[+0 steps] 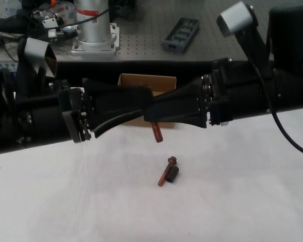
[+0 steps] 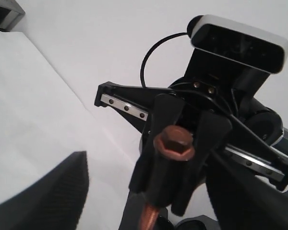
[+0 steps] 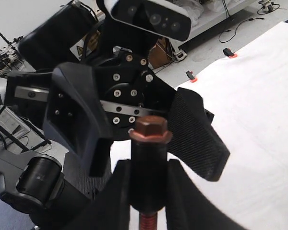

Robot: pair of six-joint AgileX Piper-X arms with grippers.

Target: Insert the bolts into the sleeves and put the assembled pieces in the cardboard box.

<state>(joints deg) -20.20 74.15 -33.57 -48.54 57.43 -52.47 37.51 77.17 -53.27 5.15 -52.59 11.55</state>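
Observation:
Over the cardboard box the two arms meet tip to tip. My right gripper is shut on a black sleeve with a copper bolt through it; the bolt's shank hangs below the fingers. My left gripper faces it, open, its pads spread to either side of the bolt's head without touching it. On the white cloth nearer me lie a second copper bolt and a loose black sleeve, side by side.
A white cloth covers the bench in front. Behind the box runs a perforated metal plate with a metal post, a black ribbed rack and cables at the far left.

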